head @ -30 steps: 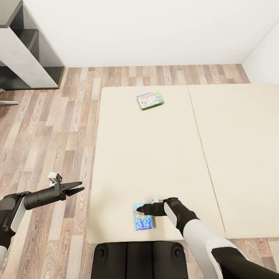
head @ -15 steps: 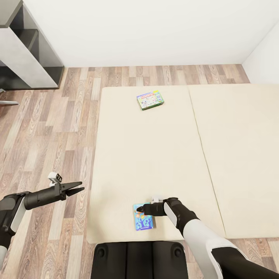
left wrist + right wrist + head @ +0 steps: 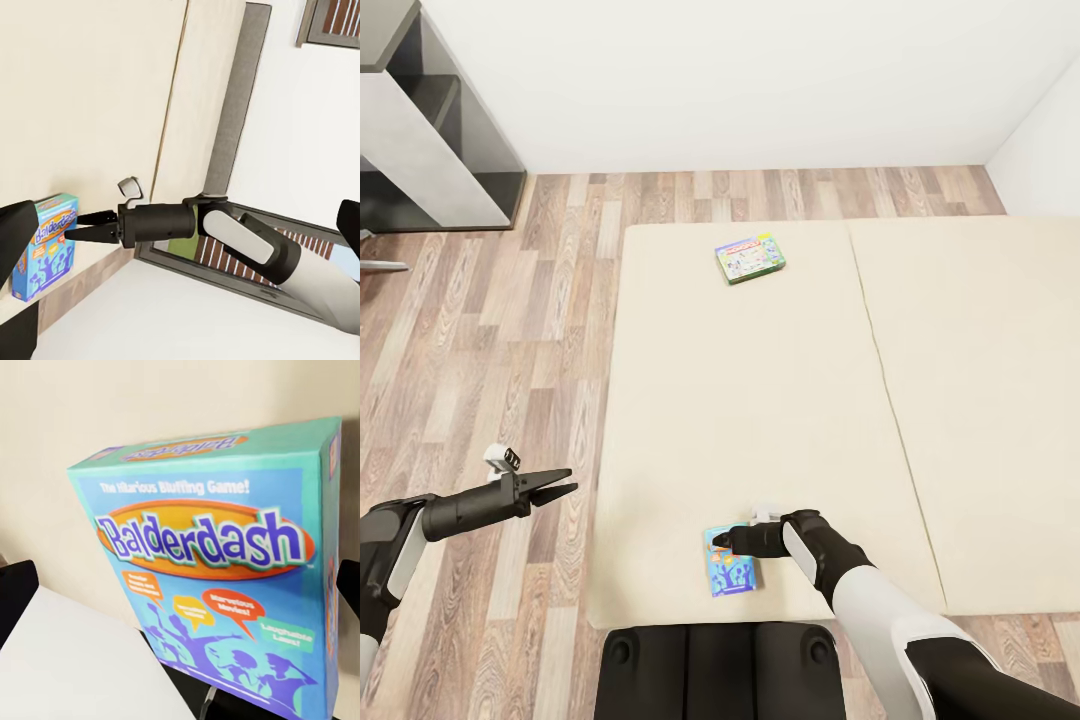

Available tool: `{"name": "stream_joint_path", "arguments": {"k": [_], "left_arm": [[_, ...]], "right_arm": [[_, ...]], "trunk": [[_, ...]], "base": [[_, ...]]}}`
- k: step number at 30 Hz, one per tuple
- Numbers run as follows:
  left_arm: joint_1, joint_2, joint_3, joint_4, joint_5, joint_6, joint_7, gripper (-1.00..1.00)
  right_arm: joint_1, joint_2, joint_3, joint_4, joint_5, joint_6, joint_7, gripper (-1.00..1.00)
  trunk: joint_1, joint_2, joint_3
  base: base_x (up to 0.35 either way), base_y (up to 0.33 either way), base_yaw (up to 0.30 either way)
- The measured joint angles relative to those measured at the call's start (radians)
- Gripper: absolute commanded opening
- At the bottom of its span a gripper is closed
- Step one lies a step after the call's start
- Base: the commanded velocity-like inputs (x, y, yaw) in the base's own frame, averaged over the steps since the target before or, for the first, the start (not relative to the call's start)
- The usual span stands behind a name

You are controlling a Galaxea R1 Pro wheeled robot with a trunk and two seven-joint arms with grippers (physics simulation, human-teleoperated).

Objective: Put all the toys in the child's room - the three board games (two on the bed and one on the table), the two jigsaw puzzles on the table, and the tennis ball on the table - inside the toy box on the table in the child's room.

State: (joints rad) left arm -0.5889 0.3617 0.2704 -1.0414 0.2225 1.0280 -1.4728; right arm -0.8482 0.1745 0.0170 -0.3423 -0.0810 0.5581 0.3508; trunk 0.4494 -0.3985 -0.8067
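While your head camera looks down over the cream bed (image 3: 760, 400), your right end effector (image 3: 722, 541) sits at about 6 o'clock in that view, right at the near edge of the mattress, with its tips over the top edge of the blue Balderdash board game (image 3: 730, 574); from the left wrist view the same right end effector (image 3: 75, 226) shows its two thin fingers a little apart with their tips at the game's (image 3: 45, 247) edge, and you cannot tell whether they have hold of the box or only touch it. Your right wrist camera shows the Balderdash box (image 3: 217, 570) close up, lid facing the lens, with the pale bed surface behind it. Your left end effector (image 3: 565, 482) hangs over the wooden floor (image 3: 490, 350) at about 8 o'clock, just beside the bed's left edge, its fingers spread slightly and nothing between them. A second board game (image 3: 750, 259), green-edged, lies flat on the bed at about 12 o'clock, well apart from both arms. At about 10 o'clock a dark grey shelf unit (image 3: 430, 130) stands against the white wall (image 3: 760, 80)
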Motion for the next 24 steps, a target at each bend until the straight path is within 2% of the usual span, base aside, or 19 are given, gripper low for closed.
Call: {"name": "stream_joint_path", "arguments": {"k": [24], "left_arm": [[0.0,0.0,0.0,0.0,0.001,0.0,0.0,1.0]], "right_arm": [[0.0,0.0,0.0,0.0,0.0,0.0,0.0,1.0]], "trunk": [[0.0,0.0,0.0]], "base": [[0.0,0.016,0.0]]}}
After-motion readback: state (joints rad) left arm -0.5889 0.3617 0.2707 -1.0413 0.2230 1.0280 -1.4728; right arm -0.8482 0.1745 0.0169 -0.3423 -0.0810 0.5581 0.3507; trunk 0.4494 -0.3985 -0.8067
